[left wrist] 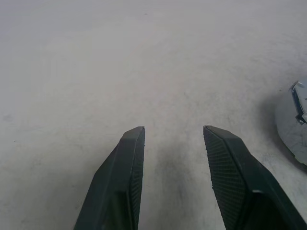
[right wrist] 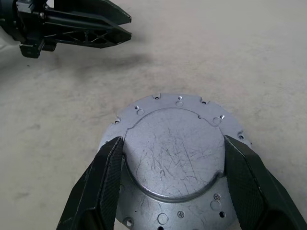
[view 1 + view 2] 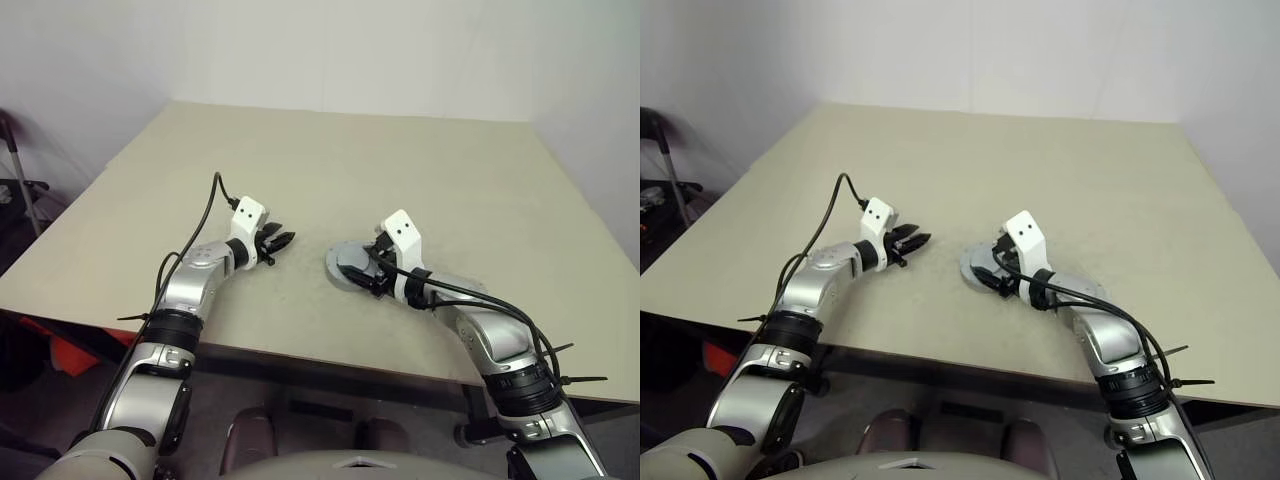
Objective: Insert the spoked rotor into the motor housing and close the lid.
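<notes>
Now, step in hand: seating the lid (image 2: 175, 158) flat on the motor housing, by my reading.
Lid: round grey disc lying face-down on the table (image 3: 420, 160), near its front edge; housing and rotor hidden beneath, if present.
Right gripper (image 2: 172, 179): jaws spread wide astride the raised centre, clamping it.
Left gripper (image 3: 277, 242): parted, empty, hovering just beside the disc.
Advice: press evenly, keep fingers centred, avoid tilting one edge.
</notes>
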Robot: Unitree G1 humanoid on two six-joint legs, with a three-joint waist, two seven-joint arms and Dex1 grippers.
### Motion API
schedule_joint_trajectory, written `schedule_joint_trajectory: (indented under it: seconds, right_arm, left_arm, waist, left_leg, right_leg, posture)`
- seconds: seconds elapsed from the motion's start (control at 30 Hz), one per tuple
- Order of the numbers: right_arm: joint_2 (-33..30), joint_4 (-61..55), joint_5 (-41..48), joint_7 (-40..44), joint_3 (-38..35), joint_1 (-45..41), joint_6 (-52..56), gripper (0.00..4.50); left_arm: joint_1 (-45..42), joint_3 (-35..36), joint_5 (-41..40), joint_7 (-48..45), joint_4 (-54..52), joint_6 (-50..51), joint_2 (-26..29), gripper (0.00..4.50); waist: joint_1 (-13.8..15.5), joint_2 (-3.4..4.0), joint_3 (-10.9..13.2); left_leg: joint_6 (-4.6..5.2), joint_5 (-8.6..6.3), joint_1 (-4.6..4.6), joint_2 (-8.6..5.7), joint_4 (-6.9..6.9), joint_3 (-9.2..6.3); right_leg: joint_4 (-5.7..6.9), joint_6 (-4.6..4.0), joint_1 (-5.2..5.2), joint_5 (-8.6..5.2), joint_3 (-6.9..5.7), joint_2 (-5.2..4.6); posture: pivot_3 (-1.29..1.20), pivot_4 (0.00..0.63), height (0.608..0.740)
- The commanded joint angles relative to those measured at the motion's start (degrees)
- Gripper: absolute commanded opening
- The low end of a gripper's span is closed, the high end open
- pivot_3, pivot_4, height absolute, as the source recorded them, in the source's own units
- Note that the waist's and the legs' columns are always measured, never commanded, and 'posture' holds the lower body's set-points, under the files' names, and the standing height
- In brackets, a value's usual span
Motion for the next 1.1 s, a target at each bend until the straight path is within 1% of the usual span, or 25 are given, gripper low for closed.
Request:
schedule_joint_trajectory:
  seconds: [0.03, 0.17, 0.27, 0.33, 0.4, 0.57, 0.8, 1.0, 1.1]
  right_arm:
    - [-0.16, 0.98, -1.56, -0.14, -0.15, 0.08, -1.36, 3.11]
    - [0.23, 2.49, -2.74, -0.78, -0.11, -0.26, -1.97, 3.11]
    - [0.05, 2.56, -3.04, -0.27, 0.2, -0.25, -2.37, 3.11]
    - [0.0, 2.52, -3.08, -0.05, 0.24, -0.17, -2.41, 3.11]
    - [-0.02, 2.78, -3.23, 0.07, 0.24, -0.12, -2.48, 3.11]
    - [0.35, 4.66, -4.01, -0.52, 0.65, -0.45, -1.84, 3.11]
    - [0.47, 5.72, -4.25, -0.02, 1.49, -0.65, -1.37, 3.11]
    - [-1.43, 4.5, -4.43, 2.56, 3.46, 0.32, -0.15, 3.11]
    - [-1.47, 4.58, -4.8, 2.52, 4.12, 0.77, 0.3, 3.11]
  left_arm:
    - [-0.64, 0.73, -0.25, 0.13, -2.13, -0.76, 0.38, 2.07]
    - [-0.55, 0.71, -0.24, 0.12, -2.22, -0.72, 0.43, 2.07]
    - [-0.42, 0.69, -0.24, 0.12, -2.41, -0.63, 0.45, 2.07]
    - [-0.35, 0.7, -0.25, 0.17, -2.55, -0.55, 0.46, 2.07]
    - [-0.31, 0.71, -0.29, 0.23, -2.7, -0.42, 0.46, 2.07]
    - [-0.21, 0.74, -0.36, 0.28, -2.87, -0.24, 0.41, 2.07]
    - [-0.08, 0.76, -0.36, 0.34, -3.17, 0.01, 0.39, 2.07]
    - [0.16, 0.86, -0.51, 0.46, -3.35, 0.26, 0.4, 2.07]
    - [0.3, 0.8, -0.57, 0.5, -3.59, 0.48, 0.32, 2.07]
  waist:
    - [0.0, 0.0, 0.0]
    - [0.0, 0.0, 0.0]
    - [0.0, 0.0, 0.0]
    - [0.0, 0.0, 0.0]
    - [0.0, 0.0, 0.0]
    - [-0.04, 0.0, 0.0]
    - [-0.14, -0.01, -0.01]
    - [-0.11, -0.02, -0.02]
    - [-0.09, -0.02, -0.02]
  left_leg:
    - [0.0, 0.0, 0.0, 0.0, 0.0, 0.0]
    - [0.01, -0.01, 0.1, 0.0, 0.0, 0.0]
    - [0.17, -0.1, 0.38, 0.0, -0.02, 0.0]
    - [0.24, -0.15, 0.46, -0.02, -0.02, 0.0]
    - [0.24, -0.15, 0.47, -0.02, -0.02, 0.0]
    - [0.24, -0.15, 0.49, -0.02, -0.04, 0.0]
    - [0.24, -0.14, 0.68, -0.01, -0.05, 0.0]
    - [0.24, -0.14, 0.67, -0.01, -0.07, 0.0]
    - [0.26, -0.16, 0.65, -0.01, -0.14, 0.0]
  right_leg:
    - [0.0, 0.0, 0.01, 0.0, 0.0, 0.0]
    - [0.0, 0.0, 0.12, 0.0, 0.0, 0.0]
    - [-0.05, 0.01, 0.43, -0.02, 0.0, -0.01]
    - [-0.06, 0.2, 0.51, -0.14, 0.01, -0.04]
    - [-0.06, 0.26, 0.51, -0.17, 0.02, -0.04]
    - [-0.06, 0.09, 0.52, -0.07, 0.02, -0.04]
    - [-0.06, 0.37, 0.66, -0.24, 0.02, -0.03]
    - [-0.08, 0.39, 0.67, -0.25, 0.04, -0.03]
    - [-0.15, 0.32, 0.67, -0.23, 0.04, -0.03]
  posture:
    - [0.0, 0.0, 0.74]
    - [0.0, 0.0, 0.74]
    - [0.0, 0.0, 0.74]
    - [0.0, 0.0, 0.74]
    - [0.0, 0.0, 0.74]
    - [0.0, 0.0, 0.74]
    - [0.0, 0.0, 0.74]
    - [0.0, 0.0, 0.74]
    - [0.0, 0.0, 0.74]
